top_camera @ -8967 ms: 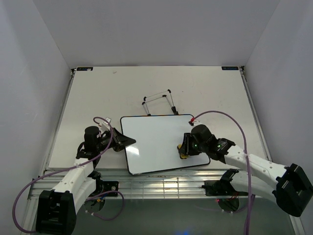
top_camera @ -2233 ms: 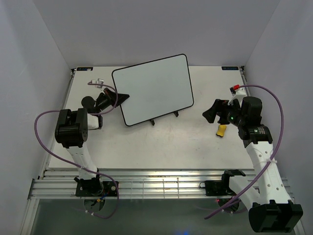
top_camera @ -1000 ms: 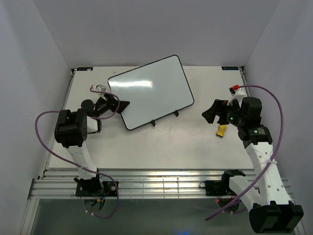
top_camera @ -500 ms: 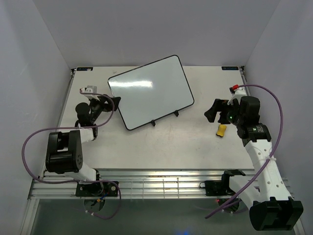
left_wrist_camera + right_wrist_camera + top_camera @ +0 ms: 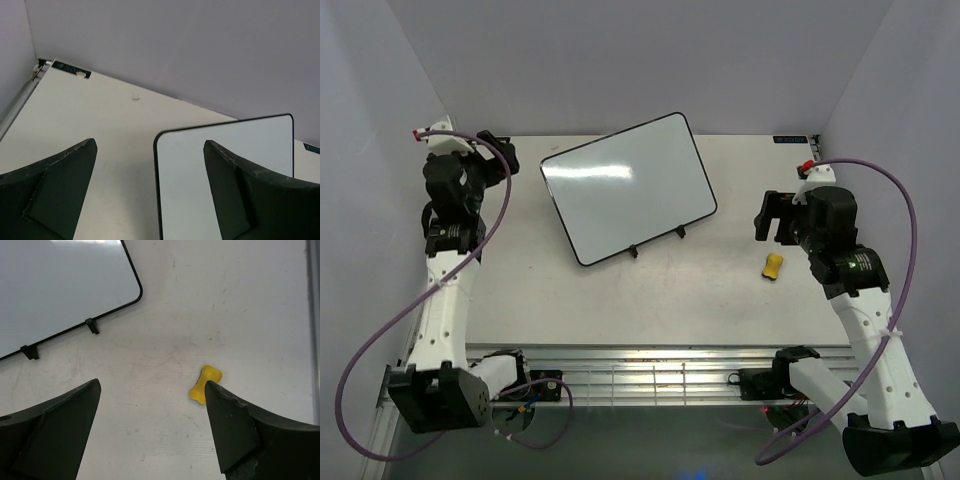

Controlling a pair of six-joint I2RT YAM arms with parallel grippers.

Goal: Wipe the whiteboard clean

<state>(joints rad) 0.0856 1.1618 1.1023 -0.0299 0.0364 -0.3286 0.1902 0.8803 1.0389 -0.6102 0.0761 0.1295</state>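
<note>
The whiteboard (image 5: pixel 628 188) stands propped on a wire easel at the middle of the table, tilted, with a blank white face and a thin black rim. My left gripper (image 5: pixel 500 152) is raised at the far left, well away from the board and open. In the left wrist view the whiteboard (image 5: pixel 225 170) lies beyond the open left gripper (image 5: pixel 150 144). My right gripper (image 5: pixel 766 215) hovers open to the right of the board, empty. The right wrist view shows the board's lower corner (image 5: pixel 60 290) and the open right gripper (image 5: pixel 152 384) above bare table.
A small yellow eraser (image 5: pixel 773 265) lies on the table right of the board, beside my right fingertip in the right wrist view (image 5: pixel 204 382). The easel's black feet (image 5: pixel 633 250) stick out under the board's lower edge. White walls enclose the table.
My left arm has pulled away from the board's left edge, swinging up to the far left. The right arm moved up and well away to the right. The whiteboard has gone from lying flat at the front to standing propped further back, and the eraser, earlier at my right gripper, now lies on the table right of the board.
</note>
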